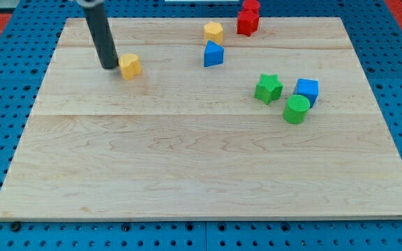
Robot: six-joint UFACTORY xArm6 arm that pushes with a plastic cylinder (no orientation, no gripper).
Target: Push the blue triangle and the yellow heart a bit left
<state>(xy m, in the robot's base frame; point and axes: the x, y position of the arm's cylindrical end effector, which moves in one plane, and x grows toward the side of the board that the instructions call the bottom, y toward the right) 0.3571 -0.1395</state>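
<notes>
Tip: my tip (109, 66) rests on the surface at far left, just left of a yellow block.
Fingers: the arm ends in a plain rod, so there is no released or clenched state to report.
Near yellow block: this yellow block (130, 66) sits just beside my tip (touching or not, I cannot tell).
Yellow hexagon: the yellow hexagon (213, 31) lies near the far edge, centre-right.
Blue triangle: the blue triangle (213, 54) sits just nearer than the yellow hexagon, close beside it.
Red block: a red block (248, 19) stands at the far edge, right of the hexagon.
Right cluster: green star (269, 88), blue cube (307, 90) and green cylinder (296, 109) sit close together.
Surface: pale wooden surface (187, 160).
</notes>
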